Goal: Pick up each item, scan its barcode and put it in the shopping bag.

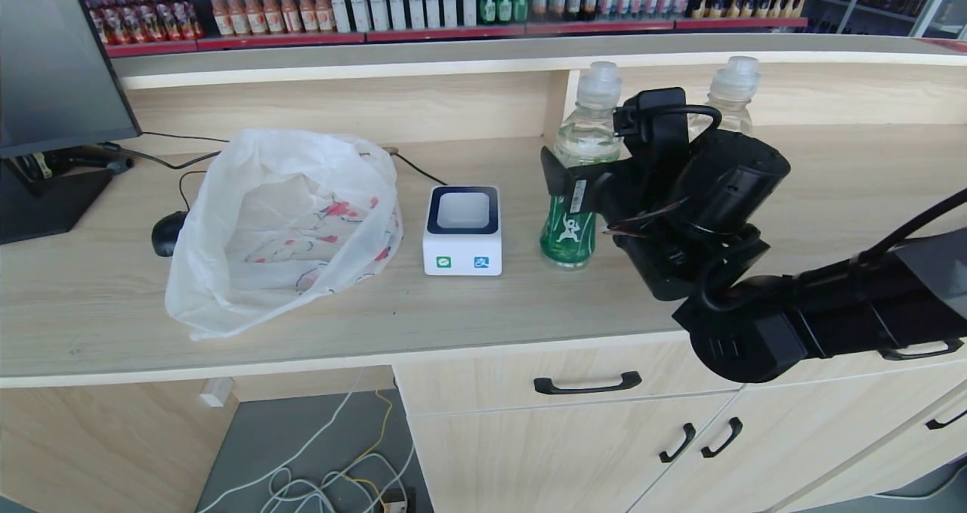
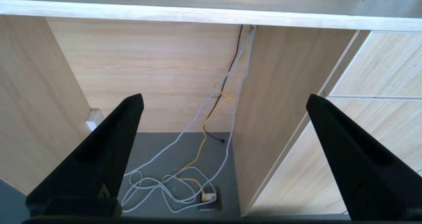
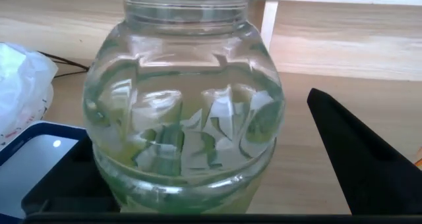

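A clear bottle with a green label (image 1: 570, 233) stands upright on the wooden counter (image 1: 453, 309), just right of the white barcode scanner (image 1: 462, 230). My right gripper (image 1: 585, 188) is open, with one finger on each side of the bottle's upper body. In the right wrist view the bottle (image 3: 184, 118) sits between the fingers (image 3: 349, 158), and a small gap shows beside the right one. The white shopping bag (image 1: 283, 226) lies open to the left of the scanner. My left gripper (image 2: 224, 105) hangs open and empty below the counter's front edge.
A second clear bottle (image 1: 731, 94) stands behind my right arm. A black mouse (image 1: 166, 233) and a monitor (image 1: 53, 60) occupy the counter's left end. Drawers with black handles (image 1: 588, 384) are below, and loose cables (image 2: 184, 178) lie on the floor.
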Controlling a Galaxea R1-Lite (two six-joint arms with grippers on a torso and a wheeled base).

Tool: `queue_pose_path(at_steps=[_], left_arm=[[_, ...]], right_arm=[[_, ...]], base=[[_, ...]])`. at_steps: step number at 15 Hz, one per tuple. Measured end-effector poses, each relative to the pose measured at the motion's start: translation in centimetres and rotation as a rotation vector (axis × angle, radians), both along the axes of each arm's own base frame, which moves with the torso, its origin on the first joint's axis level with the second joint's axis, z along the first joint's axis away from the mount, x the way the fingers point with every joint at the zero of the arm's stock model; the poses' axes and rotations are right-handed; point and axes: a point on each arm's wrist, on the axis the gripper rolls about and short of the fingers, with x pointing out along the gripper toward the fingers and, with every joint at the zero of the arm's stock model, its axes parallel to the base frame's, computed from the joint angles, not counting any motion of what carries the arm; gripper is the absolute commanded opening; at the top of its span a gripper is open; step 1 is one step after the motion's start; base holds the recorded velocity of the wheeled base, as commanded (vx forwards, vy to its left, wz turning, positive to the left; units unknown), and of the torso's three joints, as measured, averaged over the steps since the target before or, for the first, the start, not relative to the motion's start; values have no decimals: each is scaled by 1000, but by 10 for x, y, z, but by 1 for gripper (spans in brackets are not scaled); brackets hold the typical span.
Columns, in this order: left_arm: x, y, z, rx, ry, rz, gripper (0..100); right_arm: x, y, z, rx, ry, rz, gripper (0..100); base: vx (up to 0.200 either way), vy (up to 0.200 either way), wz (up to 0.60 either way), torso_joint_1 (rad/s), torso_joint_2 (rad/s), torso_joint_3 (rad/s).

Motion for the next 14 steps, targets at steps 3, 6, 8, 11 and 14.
queue_pose_path(at_steps=[3,6,8,11,14], left_arm=[[0,0,0,0,0,0,100],[0,0,0,0,0,0,100],[0,0,0,0,0,0,100],[0,0,0,0,0,0,100],[0,0,0,0,0,0,100]], right_arm=[[3,2,-7,-5,0,-2,100],[3,3,-8,-7,3,1,100],[3,2,-8,-6,2,1,100],[3,2,-7,-3,0,1,100],[3,2,-5,10,-16,0,0]], base=[[0,0,0,0,0,0],[0,0,0,0,0,0],[0,0,0,0,0,0],[0,0,0,0,0,0],[0,0,0,0,0,0]])
